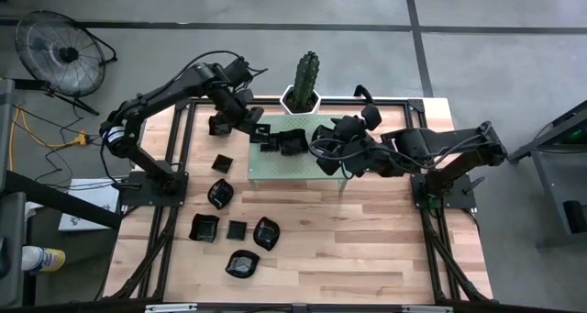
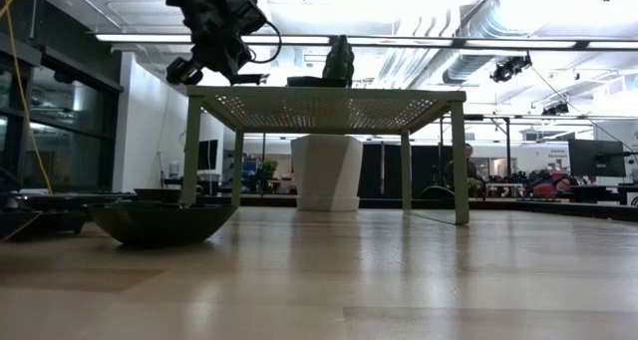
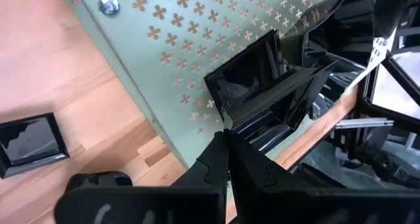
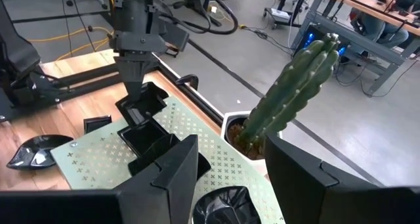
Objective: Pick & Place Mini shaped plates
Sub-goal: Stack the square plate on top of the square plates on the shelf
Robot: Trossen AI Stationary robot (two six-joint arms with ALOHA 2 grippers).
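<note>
Left tool (image 3: 226, 145) is pinched closed on the rim of a square plate (image 3: 279, 96), tilted, at the edge of the green stand (image 1: 275, 166). Right tool (image 4: 226, 165) hovers over the stand, jaws apart, holding nothing.

Risk: the grip is thin, on the rim only; the glossy plate may slip or tip off the stand edge on release. The held plate overlaps a second square plate (image 3: 249, 69) on the stand and could jam or nudge it.

Stand carries a few black plates. Other plates (image 1: 240, 263) lie loose on the worktop (image 1: 367, 249) in front of the stand. White pot (image 1: 301, 99) behind the stand holds a cactus (image 1: 305, 72).
</note>
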